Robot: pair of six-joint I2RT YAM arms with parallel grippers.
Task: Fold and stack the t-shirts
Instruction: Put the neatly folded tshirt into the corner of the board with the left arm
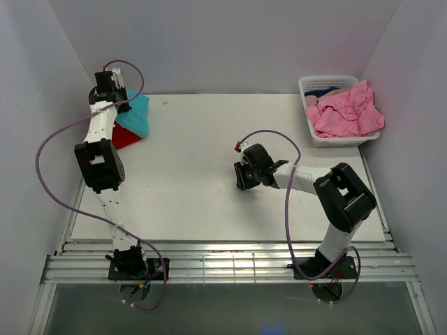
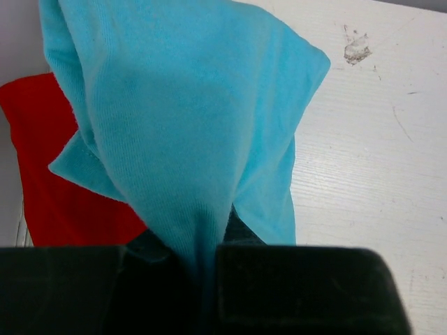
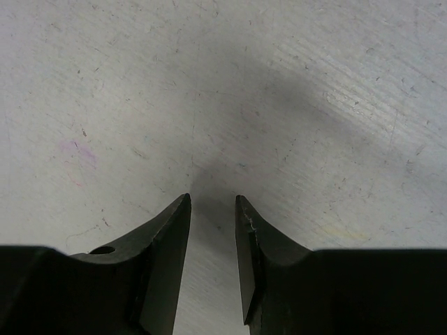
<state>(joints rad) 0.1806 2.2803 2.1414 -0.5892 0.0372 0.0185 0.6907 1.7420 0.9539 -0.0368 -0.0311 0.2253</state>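
Observation:
A teal t-shirt [image 1: 137,113] lies on a red t-shirt [image 1: 123,137] at the far left of the table. My left gripper [image 1: 119,98] is shut on the teal t-shirt [image 2: 188,139], whose cloth runs up from between the jaws; the red shirt [image 2: 63,188] shows below it at the left. My right gripper [image 1: 243,176] is open and empty, low over bare table near the middle; in the right wrist view its gripper [image 3: 212,202] shows a narrow gap. Pink t-shirts [image 1: 346,112] are heaped in the basket.
A white slotted basket [image 1: 314,85] stands at the far right corner, with something dark blue inside. White walls enclose the table on three sides. A purple cable loops from each arm.

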